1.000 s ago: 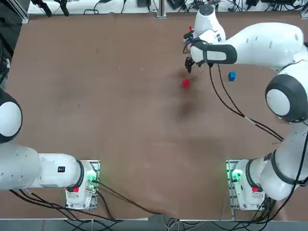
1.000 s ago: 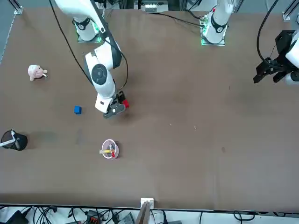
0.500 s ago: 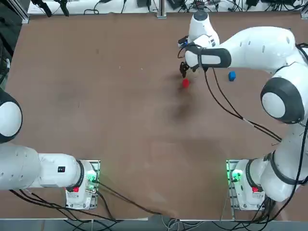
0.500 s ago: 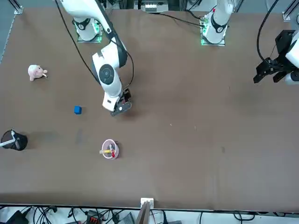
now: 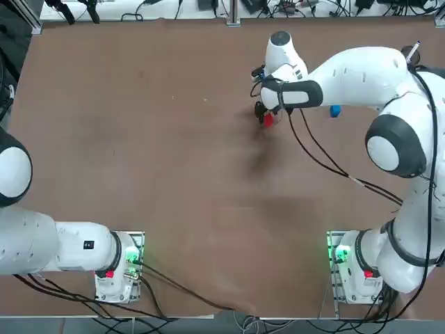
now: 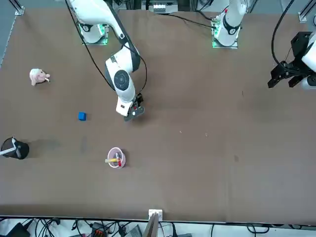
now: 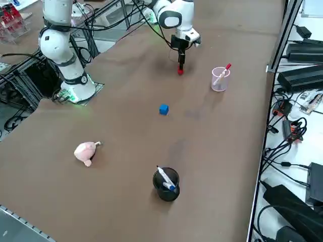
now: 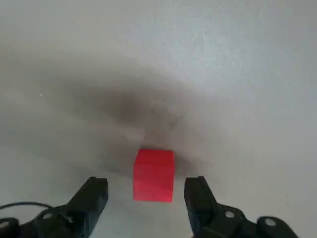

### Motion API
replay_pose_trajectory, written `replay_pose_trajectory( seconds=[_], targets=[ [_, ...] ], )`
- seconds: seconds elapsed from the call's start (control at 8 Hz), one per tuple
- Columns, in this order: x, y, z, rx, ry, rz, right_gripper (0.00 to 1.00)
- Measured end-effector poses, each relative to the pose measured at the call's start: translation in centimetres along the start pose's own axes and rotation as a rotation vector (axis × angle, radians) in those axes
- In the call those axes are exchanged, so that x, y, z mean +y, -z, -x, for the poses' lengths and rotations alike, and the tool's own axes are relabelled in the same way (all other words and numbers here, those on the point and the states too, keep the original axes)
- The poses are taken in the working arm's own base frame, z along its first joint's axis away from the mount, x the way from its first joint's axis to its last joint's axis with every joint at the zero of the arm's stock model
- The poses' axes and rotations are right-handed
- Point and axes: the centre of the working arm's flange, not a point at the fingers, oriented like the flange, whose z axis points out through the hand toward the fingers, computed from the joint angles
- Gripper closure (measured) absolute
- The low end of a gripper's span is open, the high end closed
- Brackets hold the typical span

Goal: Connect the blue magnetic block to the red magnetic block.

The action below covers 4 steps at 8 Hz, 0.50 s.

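Over a brown surface (image 5: 174,153), the right gripper (image 8: 147,198) hangs with its jaws released and spread, the red block (image 8: 154,174) lying on the surface between the two fingers (image 8: 93,197) but touching neither. From overhead the gripper (image 5: 263,113) points straight down at the red block (image 5: 268,120), partly hiding it. The side view shows the fingers low, just above the block (image 7: 180,71).

Nearest the onlooker at the robot's right side stands a dark pen cup (image 7: 166,184), then a pink plush toy (image 7: 86,151). Farther in sits the blue block (image 7: 163,109), alone and well apart from the red one; overhead, the blue block (image 5: 335,110) peeks out beside the arm's forearm. A clear cup (image 7: 220,79) holding a red pen stands near the red block, to its right as the onlooker sees it.

The step in hand looks like a grasp on the red block, to carry it to the blue. To do it well, the gripper should probably settle until the pads flank the cube's flat sides, stay centred so both pads meet it together, and close squarely rather than on a corner. A lopsided close could nudge so small a cube aside. The carry should keep clear of the clear cup, and the release near the blue block should be gentle, since the magnets may snap the pair together early.
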Motion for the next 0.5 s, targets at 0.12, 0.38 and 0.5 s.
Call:
replay_pose_trajectory(
  seconds=[0.12,0.38,0.5],
  targets=[
    [0.03,-0.4,0.02,-0.006,0.0,0.001,0.05],
    [0.08,-1.0,0.07,-0.015,-0.001,0.004,0.07],
    [0.15,-1.21,0.07,-0.018,-0.002,0.005,0.1]
  ],
)
